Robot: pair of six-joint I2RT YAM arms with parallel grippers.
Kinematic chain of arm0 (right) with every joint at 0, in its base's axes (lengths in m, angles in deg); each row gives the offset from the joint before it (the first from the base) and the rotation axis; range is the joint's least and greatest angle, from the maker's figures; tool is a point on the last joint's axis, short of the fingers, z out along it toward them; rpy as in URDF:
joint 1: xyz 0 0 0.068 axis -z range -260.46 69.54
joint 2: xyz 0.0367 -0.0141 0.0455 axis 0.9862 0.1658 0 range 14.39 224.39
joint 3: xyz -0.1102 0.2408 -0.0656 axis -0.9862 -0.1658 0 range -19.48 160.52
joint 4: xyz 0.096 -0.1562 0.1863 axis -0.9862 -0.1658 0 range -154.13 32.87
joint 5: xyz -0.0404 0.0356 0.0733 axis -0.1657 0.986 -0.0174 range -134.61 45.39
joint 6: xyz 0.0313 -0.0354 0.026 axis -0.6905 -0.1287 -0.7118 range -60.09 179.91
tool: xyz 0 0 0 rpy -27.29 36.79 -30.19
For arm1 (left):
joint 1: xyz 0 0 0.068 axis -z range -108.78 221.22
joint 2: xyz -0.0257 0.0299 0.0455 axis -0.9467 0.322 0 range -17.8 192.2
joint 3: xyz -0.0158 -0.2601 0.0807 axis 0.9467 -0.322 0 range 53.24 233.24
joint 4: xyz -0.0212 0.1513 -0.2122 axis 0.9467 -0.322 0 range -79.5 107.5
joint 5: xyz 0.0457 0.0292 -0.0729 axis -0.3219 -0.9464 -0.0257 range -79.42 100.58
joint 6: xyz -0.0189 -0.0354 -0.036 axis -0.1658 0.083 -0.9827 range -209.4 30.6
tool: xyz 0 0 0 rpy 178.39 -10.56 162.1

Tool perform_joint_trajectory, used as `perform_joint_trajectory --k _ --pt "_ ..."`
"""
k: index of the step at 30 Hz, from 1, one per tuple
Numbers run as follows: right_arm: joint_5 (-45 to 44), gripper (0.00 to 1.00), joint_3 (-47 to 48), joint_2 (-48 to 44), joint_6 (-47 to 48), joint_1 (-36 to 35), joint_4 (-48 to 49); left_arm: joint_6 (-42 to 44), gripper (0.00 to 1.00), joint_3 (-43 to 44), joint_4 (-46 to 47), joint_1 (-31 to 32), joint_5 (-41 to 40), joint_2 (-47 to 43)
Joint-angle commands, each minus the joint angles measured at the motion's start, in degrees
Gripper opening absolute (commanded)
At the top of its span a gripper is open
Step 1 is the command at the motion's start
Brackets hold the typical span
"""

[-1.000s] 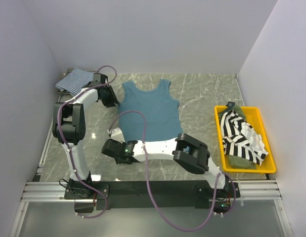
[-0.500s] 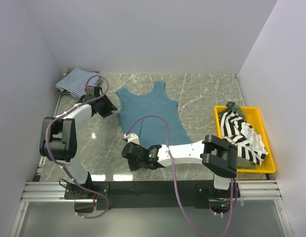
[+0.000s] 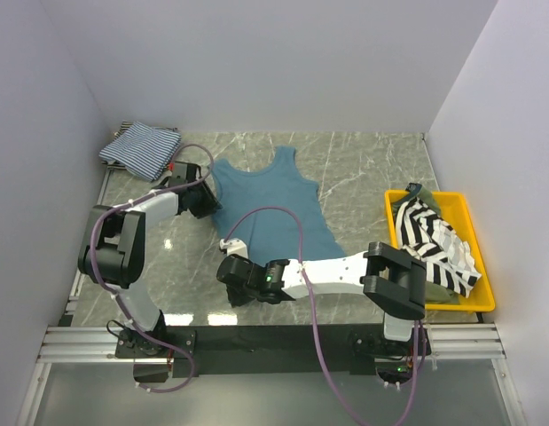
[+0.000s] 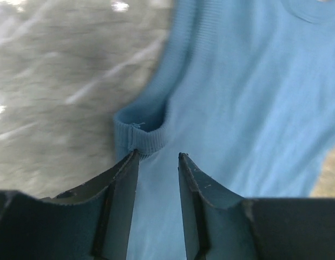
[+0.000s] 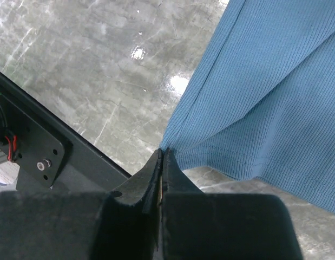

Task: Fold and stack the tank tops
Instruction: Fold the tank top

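Observation:
The plain teal-blue tank top lies flat mid-table, skewed, neck toward the back. My left gripper is at its left underarm. In the left wrist view the left gripper is open, its jaws over the cloth just below the armhole's bottom corner, with nothing gripped. My right gripper is shut on the near-left hem corner of the teal tank top, and its tips pinch the cloth low over the table. The fine blue-and-white striped top lies folded flat at the back left.
A yellow tray at the right edge holds the black-and-white striped top over the olive-green one. The black base rail runs close beside my right gripper. White walls enclose the table on three sides.
My right gripper has dragged the hem corner toward the near edge, skewing the teal top. My left gripper has swung from beside the striped top to the teal top's left underarm.

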Motion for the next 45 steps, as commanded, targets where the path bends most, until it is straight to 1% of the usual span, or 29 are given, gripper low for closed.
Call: perform_joint_trajectory --k 1,7,8,10,13,20,24,25,27,28,31,38,45 --pt "-0.35 0.0 2.17 -1.16 0.28 -0.52 0.12 0.96 0.41 1.49 -1.8 -0.11 -7.32 -0.58" --pt "-0.43 0.0 2.26 -0.9 -0.06 -0.52 -0.32 1.23 0.38 2.28 -3.12 -0.11 -7.33 -0.58" --pt "-0.43 0.0 2.09 -1.07 -0.15 -0.52 -0.06 1.31 0.38 2.02 -3.03 -0.11 -9.07 -1.1" --pt "-0.52 0.0 2.17 -0.9 -0.15 -0.52 -0.23 1.4 0.38 2.45 -3.29 -0.11 -9.61 -1.11" --pt "-0.43 0.0 2.44 -0.9 -0.15 -0.52 -0.41 1.67 0.35 3.42 -4.35 -0.11 -9.79 0.65" --pt "0.62 0.0 3.4 -0.81 -0.07 -0.52 -0.58 1.58 0.37 3.25 -2.59 0.07 -9.27 3.28" --pt "1.59 0.0 4.28 -0.63 0.11 -0.52 -0.85 1.23 0.35 3.77 -1.8 -0.02 -9.61 4.34" --pt "1.85 0.0 4.46 -0.63 0.2 -0.52 -0.85 1.05 0.32 4.04 -1.8 -0.02 -9.88 4.52" --pt "3.17 0.0 4.9 -0.46 0.29 -0.52 -0.67 0.7 0.24 4.56 -2.15 -0.02 -10.75 4.78" --pt "3.6 0.0 4.99 -0.2 0.2 -0.61 -0.67 0.52 0.15 5.0 -2.33 -0.02 -11.37 4.78" --pt "5.27 0.0 5.08 0.51 -0.15 -0.52 0.12 0.0 0.01 5.88 -3.29 -0.02 -13.91 4.34" --pt "11.34 0.0 7.09 3.84 -0.42 -0.87 3.81 -1.85 0.01 5.45 -5.75 -2.04 -20.42 1.19" --pt "14.59 0.0 10.34 6.13 0.11 -1.14 5.13 -3.78 0.0 4.48 -7.6 -5.03 -23.86 -0.49"
